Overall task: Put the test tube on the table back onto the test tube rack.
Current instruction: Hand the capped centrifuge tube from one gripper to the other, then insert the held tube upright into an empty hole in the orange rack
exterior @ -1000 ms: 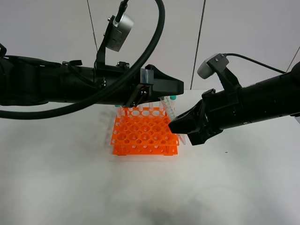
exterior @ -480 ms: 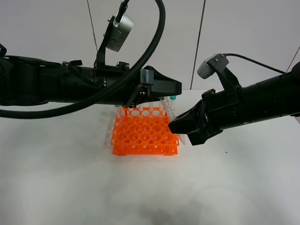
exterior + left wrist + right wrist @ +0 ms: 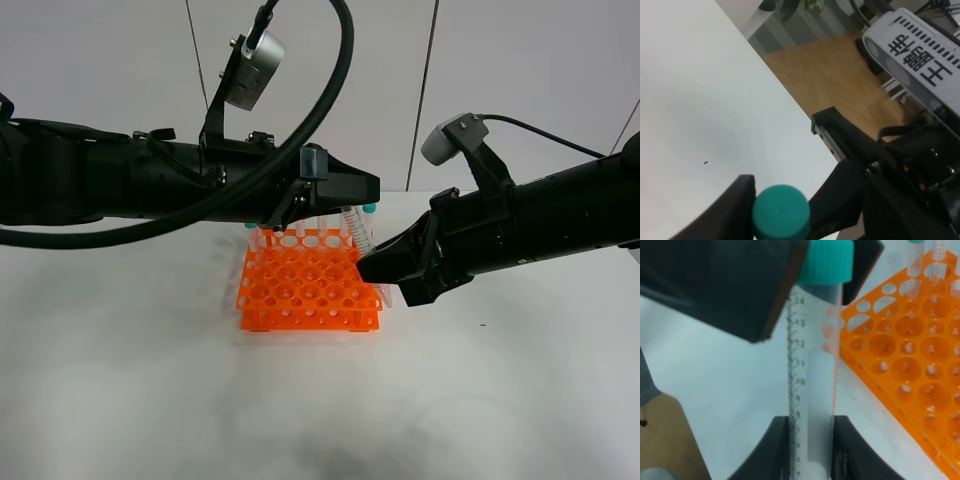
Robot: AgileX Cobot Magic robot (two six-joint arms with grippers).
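Observation:
The test tube (image 3: 358, 236), clear with a teal cap, hangs tilted over the right rear corner of the orange test tube rack (image 3: 300, 290), above the white table (image 3: 150, 390). My right gripper (image 3: 376, 270) is shut on its lower part; in the right wrist view both fingers (image 3: 774, 450) press the tube (image 3: 812, 365). My left gripper (image 3: 350, 205) comes in from the left at the tube's top. In the left wrist view its fingers (image 3: 742, 205) sit against both sides of the teal cap (image 3: 780, 211). The tube's tip shows below the right gripper, by the rack's right side.
Several capped tubes (image 3: 262, 235) stand in the rack's back row, also seen in the right wrist view as tubes (image 3: 915, 257). Both dark arms cross above the rack. The table's far edge (image 3: 790, 105) gives way to a wooden floor.
My left gripper's jaws have closed in from wide apart onto the tube's cap. The right gripper and tube have barely moved.

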